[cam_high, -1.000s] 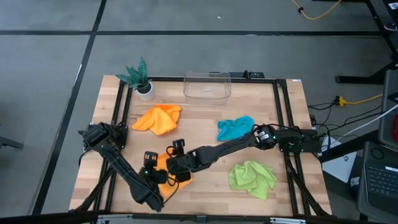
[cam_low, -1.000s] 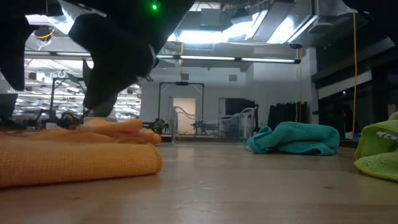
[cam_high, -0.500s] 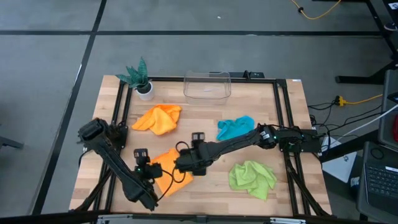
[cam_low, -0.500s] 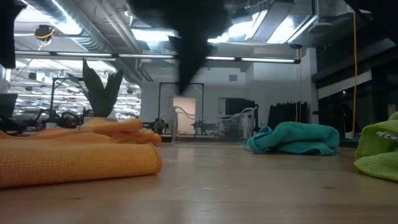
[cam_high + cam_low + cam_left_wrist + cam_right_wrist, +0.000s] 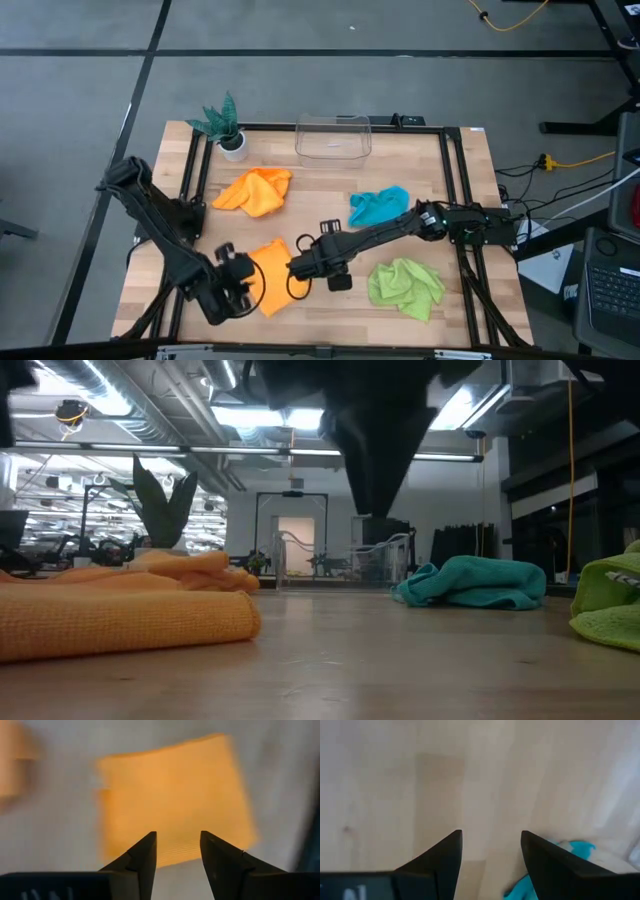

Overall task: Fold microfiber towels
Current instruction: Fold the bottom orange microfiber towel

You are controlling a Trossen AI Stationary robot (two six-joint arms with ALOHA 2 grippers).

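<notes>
A folded orange towel [image 5: 272,276] lies flat on the table near the front; it also shows in the left wrist view [image 5: 172,800] and the low view [image 5: 120,622]. My left gripper [image 5: 238,282] hovers open just left of it, its fingers [image 5: 145,852] touching nothing. My right gripper [image 5: 322,262] hovers open over bare wood just right of it and also shows in the right wrist view [image 5: 491,834]. A second orange towel [image 5: 255,190], a teal towel [image 5: 378,205] and a lime green towel [image 5: 405,283] lie crumpled on the table.
A green artificial plant in a white pot [image 5: 225,125] stands at the far left corner. A clear plastic container [image 5: 333,138] stands at the far edge's middle. Bare wood shows between the folded orange towel and the green towel.
Both grippers were together over the folded orange towel. My left gripper has drawn back slightly toward the table's near edge. My right gripper has risen and gone toward the right edge. The towel has stayed folded and flat in its place.
</notes>
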